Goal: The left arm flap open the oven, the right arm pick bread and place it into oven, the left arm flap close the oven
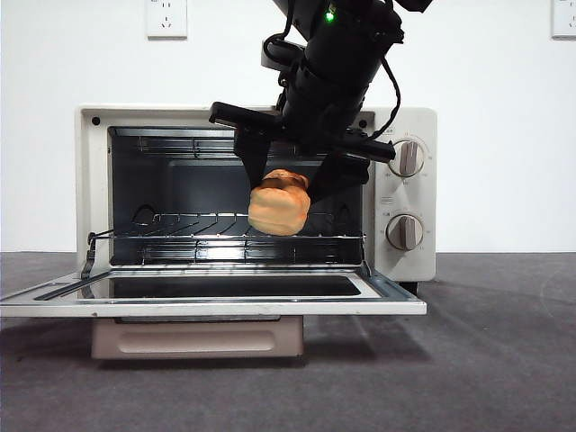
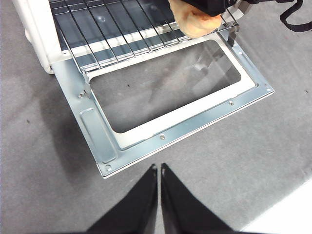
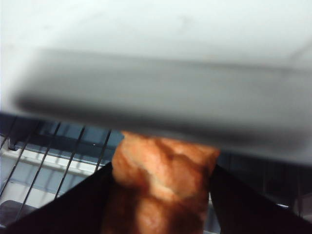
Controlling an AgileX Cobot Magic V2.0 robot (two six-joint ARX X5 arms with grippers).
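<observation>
The right claw (image 1: pixel 290 191) is letting go of the bread (image 1: pixel 279 205), its two black jaws opening on either side of the lumpy golden-orange loaf, as the right wrist view confirms at close range (image 3: pixel 161 185). The loaf is at the mouth of the toaster oven (image 1: pixel 409 261), right of centre in the opening and just above the wire rack (image 1: pixel 198 225); whether its underside is already touching the wires cannot be told from these views. The right arm (image 1: pixel 346 54) is reaching down from above, its green light (image 1: pixel 329 15) glowing.

The oven door (image 1: pixel 216 306) is lying fully open and flat toward the near side, its glass window facing up, with the beige bar handle (image 1: pixel 198 339) hanging below the front edge. Two beige knobs (image 1: pixel 407 157) are sitting on the right panel.

The left claw (image 2: pixel 159 170) is waiting over the grey bench (image 2: pixel 39 136) on the near side of the open door, jaws together and holding nothing, clear of the door frame (image 2: pixel 195 124).

Progress, as judged from this moment: the opening step is done and the bread is picked up and brought to the cavity. Remaining are letting go of the loaf fully, drawing the right arm out, and flapping the door shut with the left arm.
</observation>
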